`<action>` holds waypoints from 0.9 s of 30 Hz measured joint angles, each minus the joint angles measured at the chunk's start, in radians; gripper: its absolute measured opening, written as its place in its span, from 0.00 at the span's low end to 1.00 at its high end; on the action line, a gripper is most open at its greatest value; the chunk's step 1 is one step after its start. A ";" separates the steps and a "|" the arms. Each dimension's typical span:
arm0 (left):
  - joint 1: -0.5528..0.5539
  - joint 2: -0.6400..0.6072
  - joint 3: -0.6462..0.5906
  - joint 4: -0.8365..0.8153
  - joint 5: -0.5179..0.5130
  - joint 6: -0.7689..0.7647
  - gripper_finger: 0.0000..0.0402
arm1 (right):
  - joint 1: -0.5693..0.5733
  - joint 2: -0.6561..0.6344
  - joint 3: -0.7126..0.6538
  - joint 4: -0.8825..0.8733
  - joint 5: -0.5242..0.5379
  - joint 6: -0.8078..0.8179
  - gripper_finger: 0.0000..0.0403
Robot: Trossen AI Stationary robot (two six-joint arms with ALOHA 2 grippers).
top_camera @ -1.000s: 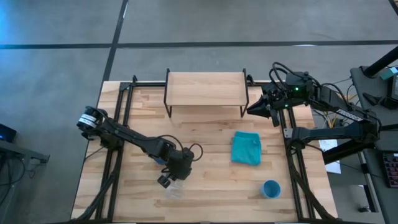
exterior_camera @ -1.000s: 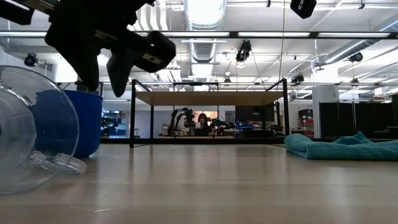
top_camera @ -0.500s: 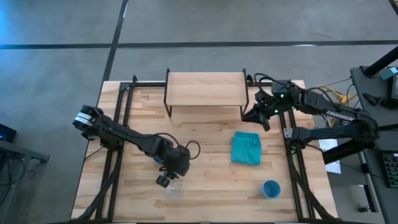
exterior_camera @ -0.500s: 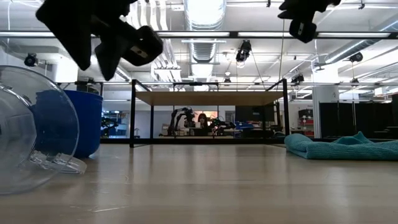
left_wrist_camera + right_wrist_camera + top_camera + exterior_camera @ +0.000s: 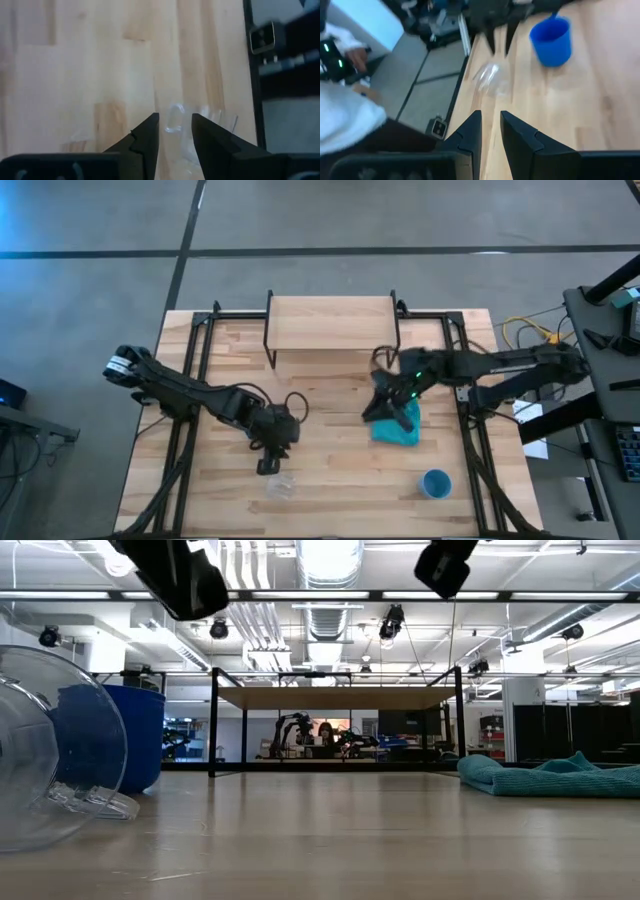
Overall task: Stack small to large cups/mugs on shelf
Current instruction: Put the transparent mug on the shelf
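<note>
On table (image 5: 330,480): one clear cup (image 5: 281,486), perhaps two blue; both grippers' jaws spread, empty

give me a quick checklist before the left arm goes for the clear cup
1. Left gripper fingers open and empty: ok.
2. Left gripper lined up with the clear cup: ok, the cup sits just beyond the fingers.
3. Clear cup upright: not ok, it lies on its side.
4. Shelf top free: ok.
5. Right gripper out of the way: ok, above the teal cloth.
6. Blue cup upright: ok.
</note>
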 joint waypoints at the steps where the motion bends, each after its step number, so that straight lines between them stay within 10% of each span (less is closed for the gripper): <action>1: 0.000 -0.012 -0.003 -0.005 -0.013 -0.024 0.25 | 0.017 0.028 0.009 0.001 0.002 0.000 0.16; 27: -0.337 -0.111 -0.036 -0.166 -0.056 -0.301 0.25 | 0.321 0.802 0.690 0.034 0.225 0.132 0.16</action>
